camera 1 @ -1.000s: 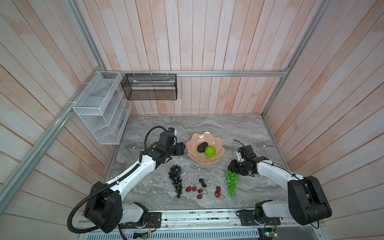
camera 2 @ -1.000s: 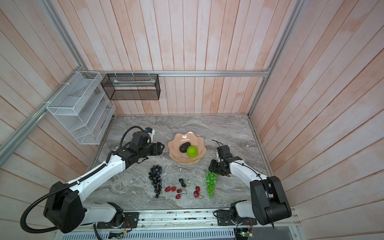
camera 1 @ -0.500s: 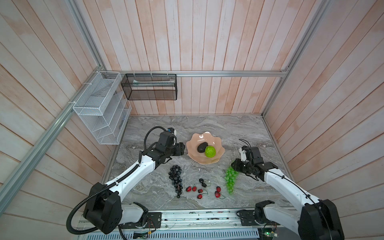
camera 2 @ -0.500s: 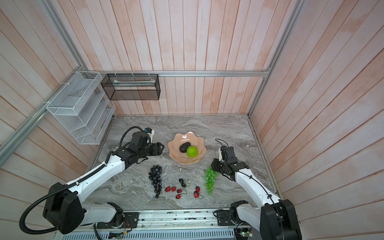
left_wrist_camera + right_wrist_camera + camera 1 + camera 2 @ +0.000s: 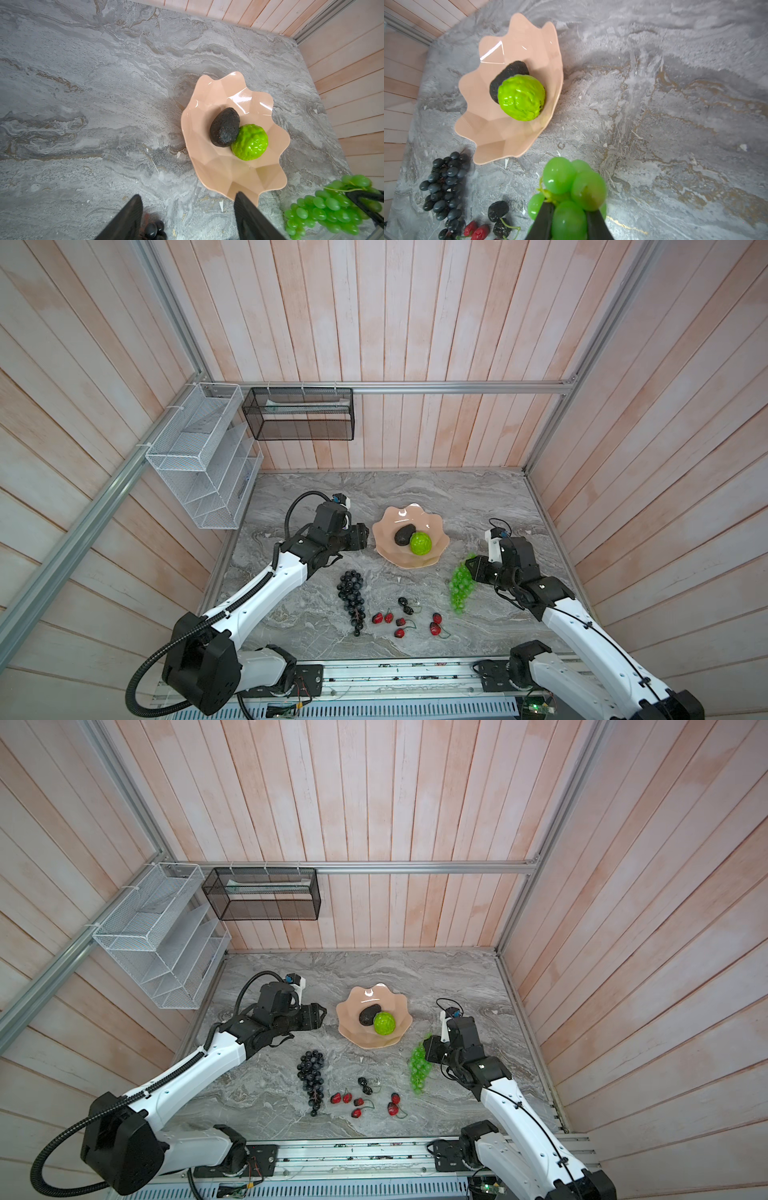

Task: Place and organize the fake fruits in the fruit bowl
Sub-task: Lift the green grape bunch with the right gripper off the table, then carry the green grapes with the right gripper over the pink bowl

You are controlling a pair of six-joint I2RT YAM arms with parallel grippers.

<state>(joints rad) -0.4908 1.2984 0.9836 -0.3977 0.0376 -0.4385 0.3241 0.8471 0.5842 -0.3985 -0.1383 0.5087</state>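
green grape bunch point(image 5: 566, 187) | pinched in right end effector point(image 5: 569, 209) | near fruit bowl point(image 5: 500, 133)

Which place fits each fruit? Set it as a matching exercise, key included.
Things:
1 black avocado
2 green grape bunch
3 purple grape bunch
4 red cherries

Places:
A on the table, between the two grape bunches
B gripped by the right end effector
C in the pink bowl, against the green knobbly fruit
D on the table, across the cherries from the green bunch

Pairs: 1-C; 2-B; 3-D; 4-A
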